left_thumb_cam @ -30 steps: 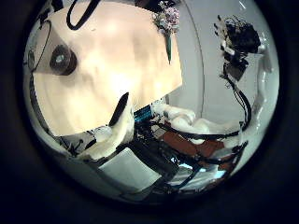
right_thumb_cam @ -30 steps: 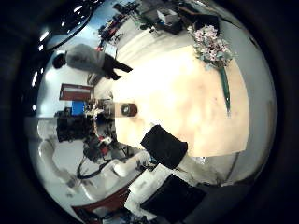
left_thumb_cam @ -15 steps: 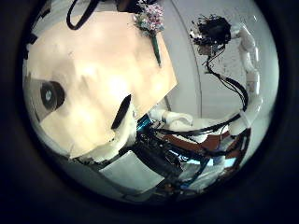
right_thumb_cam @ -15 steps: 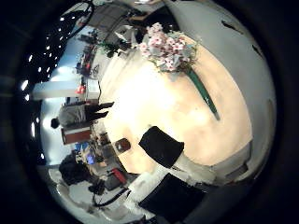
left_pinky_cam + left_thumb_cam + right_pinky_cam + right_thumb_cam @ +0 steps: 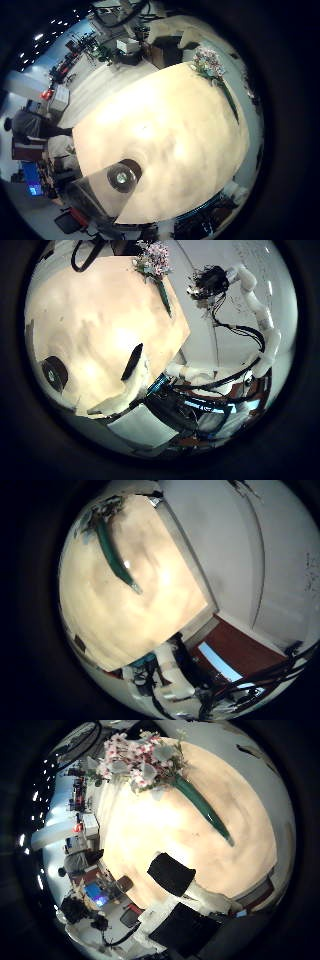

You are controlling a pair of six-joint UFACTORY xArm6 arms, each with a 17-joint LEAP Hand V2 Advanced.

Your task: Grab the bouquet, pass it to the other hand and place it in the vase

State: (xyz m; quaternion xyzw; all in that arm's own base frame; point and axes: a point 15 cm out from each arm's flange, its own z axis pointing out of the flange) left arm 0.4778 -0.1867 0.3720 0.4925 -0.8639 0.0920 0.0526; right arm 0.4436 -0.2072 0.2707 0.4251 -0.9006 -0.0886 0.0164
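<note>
The bouquet (image 5: 135, 762) lies flat on the table, its flower head large in the right thumb side palm view and its long stem (image 5: 205, 808) pointing across the tabletop. It lies close under my right hand, whose own finger (image 5: 172, 875) stands straight and holds nothing. The left thumb side palm view shows the right hand (image 5: 212, 282) hanging open just beside the bouquet (image 5: 153, 260). The vase (image 5: 122, 177) stands upright near the opposite table edge, below my left hand. A left finger (image 5: 130, 362) is straight with nothing in it.
The square-cornered table (image 5: 170, 130) carries only the bouquet (image 5: 208, 63) and the vase (image 5: 53, 373). The stem (image 5: 118, 560) lies near one table edge. Desks and equipment stand beyond the far side of the table.
The right hand has come much closer to the bouquet, whose flowers now fill more of its view. In the left thumb side view the right hand has moved nearer the flowers.
</note>
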